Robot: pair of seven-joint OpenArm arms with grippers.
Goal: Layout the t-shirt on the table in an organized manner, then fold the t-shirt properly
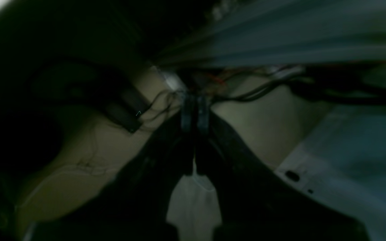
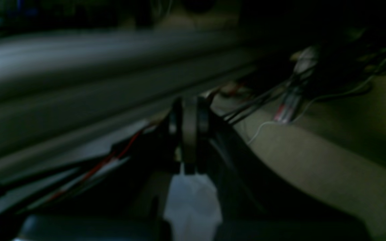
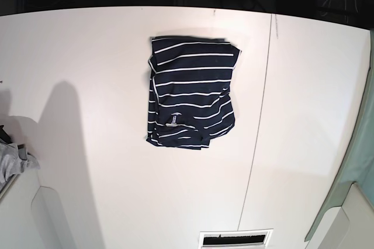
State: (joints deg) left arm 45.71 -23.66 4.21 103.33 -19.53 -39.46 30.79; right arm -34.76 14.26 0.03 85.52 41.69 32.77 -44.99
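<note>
Near the centre of the table (image 3: 87, 56), slightly toward twelve o'clock, we see the t-shirt (image 3: 190, 100) lying folded into a compact upright rectangle, its white label (image 3: 173, 120) showing near six o'clock. In both dim, blurred wrist views the left gripper (image 1: 194, 113) and right gripper (image 2: 189, 134) have their jaws pressed together, holding nothing. Both arms appear at the top edge of the base view. We judge the fold nearly finished; a careless regrasp could drag the loose, slightly uneven lower edge and undo the layers.
</note>
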